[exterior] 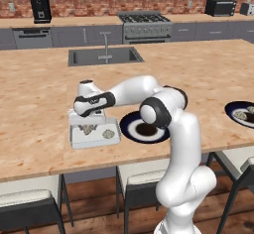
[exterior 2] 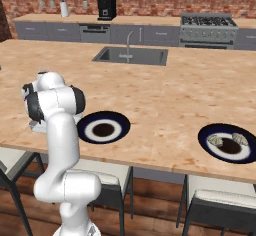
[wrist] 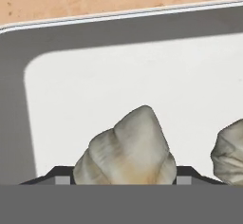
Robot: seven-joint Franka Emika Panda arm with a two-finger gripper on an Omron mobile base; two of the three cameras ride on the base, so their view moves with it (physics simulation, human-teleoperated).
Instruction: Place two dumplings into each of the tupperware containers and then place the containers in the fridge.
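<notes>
Pincer [wrist: 117,180] fingertips are seen gripping a dumpling [wrist: 126,147] just above the floor of the whitish container [wrist: 118,76], a second dumpling [wrist: 230,152] just beside.

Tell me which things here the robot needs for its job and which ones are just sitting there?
Needed:
gripper
container with two dumplings inside
two more dumplings on the far plate

Just sitting there:
emptied plate
sink
stove
coffee maker
stools
</notes>
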